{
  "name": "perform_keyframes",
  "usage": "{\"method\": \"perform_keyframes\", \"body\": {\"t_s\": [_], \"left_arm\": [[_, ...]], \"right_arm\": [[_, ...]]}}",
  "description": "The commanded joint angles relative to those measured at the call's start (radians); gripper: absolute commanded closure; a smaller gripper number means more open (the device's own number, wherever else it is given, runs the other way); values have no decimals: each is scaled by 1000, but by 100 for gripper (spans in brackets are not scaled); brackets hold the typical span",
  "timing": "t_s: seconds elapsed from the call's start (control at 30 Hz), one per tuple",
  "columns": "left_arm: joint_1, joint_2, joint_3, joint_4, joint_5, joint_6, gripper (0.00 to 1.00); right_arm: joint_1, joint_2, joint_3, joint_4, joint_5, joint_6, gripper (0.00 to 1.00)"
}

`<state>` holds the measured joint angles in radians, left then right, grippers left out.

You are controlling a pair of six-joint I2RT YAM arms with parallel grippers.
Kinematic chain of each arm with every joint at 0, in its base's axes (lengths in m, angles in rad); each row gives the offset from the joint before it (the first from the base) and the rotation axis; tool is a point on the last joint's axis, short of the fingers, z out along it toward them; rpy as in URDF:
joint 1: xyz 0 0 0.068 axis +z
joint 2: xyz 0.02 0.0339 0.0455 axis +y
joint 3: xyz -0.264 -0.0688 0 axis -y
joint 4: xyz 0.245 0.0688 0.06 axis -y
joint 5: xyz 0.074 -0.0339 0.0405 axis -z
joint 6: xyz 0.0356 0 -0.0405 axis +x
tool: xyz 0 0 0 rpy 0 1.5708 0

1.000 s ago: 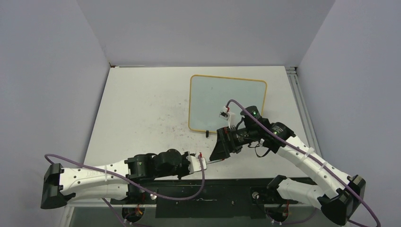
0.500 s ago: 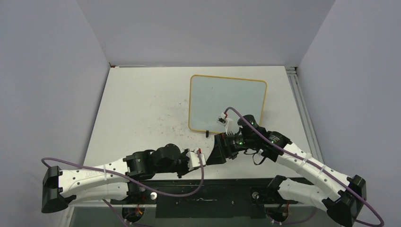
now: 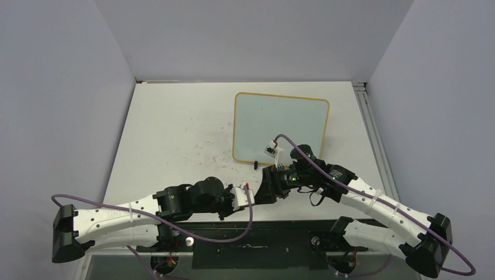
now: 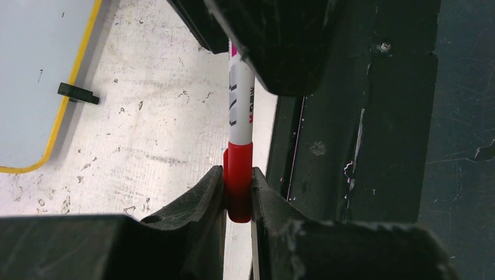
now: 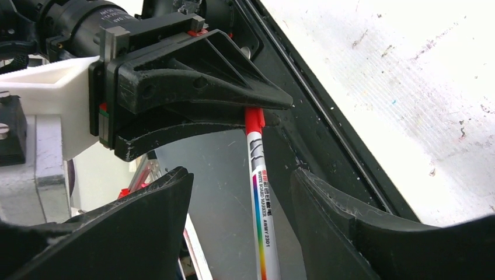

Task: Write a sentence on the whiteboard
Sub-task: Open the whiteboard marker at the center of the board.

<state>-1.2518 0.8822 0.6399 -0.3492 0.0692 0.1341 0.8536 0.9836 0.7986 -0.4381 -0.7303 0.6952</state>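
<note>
we see the left gripper (image 4: 238,182) low over the near edge of the table (image 3: 175,128), its two fingers (image 4: 195,204) pressed in from either side on the red cap (image 4: 238,169) of a marker (image 4: 240,108), pinching it with no gap showing. the marker's white barrel runs straight out from that grip into the right gripper (image 5: 240,175), which faces the left one nose to nose. in the right wrist view those jaws stand spread wide, the barrel passing between them with clear space on both sides, so we read them as touching nothing. the barrel carries black and coloured print along its length. the whiteboard (image 3: 280,125) lies flat on the far right-of-centre part of the table, well beyond both grippers and apart from them. in the left wrist view we catch its yellow-framed corner at upper left, with a small black foot (image 4: 77,93) sticking out from its edge onto the scuffed tabletop.
</note>
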Motion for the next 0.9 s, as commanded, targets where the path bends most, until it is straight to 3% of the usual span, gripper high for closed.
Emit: {"method": "perform_keyframes", "body": {"t_s": [0.0,0.87], "left_arm": [[10,5,54,15,31,-14,100],[11,30,61,6,40,-14,100]], "right_arm": [[15,-21,-24,60,6,27,39],[46,-29,-71,118,8,70,65]]}}
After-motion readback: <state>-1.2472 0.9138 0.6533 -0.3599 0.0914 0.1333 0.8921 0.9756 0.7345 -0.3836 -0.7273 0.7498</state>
